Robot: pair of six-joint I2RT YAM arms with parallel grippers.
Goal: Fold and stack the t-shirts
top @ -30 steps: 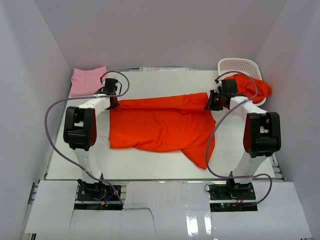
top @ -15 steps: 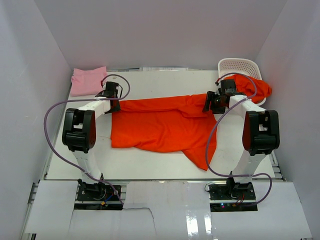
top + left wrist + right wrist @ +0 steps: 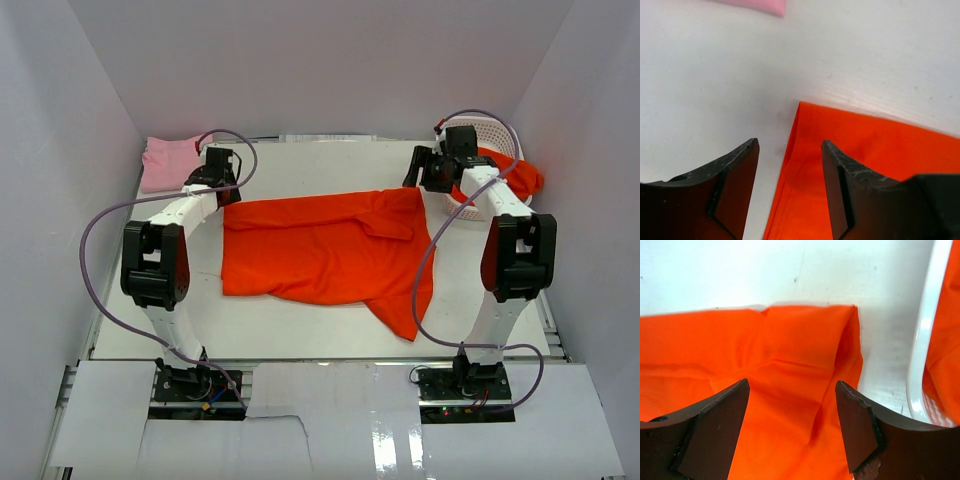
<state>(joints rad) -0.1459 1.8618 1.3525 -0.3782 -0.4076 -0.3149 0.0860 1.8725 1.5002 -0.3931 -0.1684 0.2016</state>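
Claws open, folding barely begun
Left claw [image 3: 790, 145] and right claw [image 3: 792, 385] gape empty over the far corners of the orange t-shirt [image 3: 320, 250], on the worktop [image 3: 320, 165], its far edge folded over. Far left, the pink t-shirt [image 3: 170, 160] looks folded; far right, a second orange t-shirt [image 3: 515, 178] hangs from the basket [image 3: 480, 128].

Left wrist: pink t-shirt [image 3: 760, 4] cut by top edge. Right wrist: basket [image 3: 922, 340] cropped at right edge. Overhead: right arm [image 3: 490, 192] hides part of the orange t-shirt [image 3: 525, 178] in the basket.
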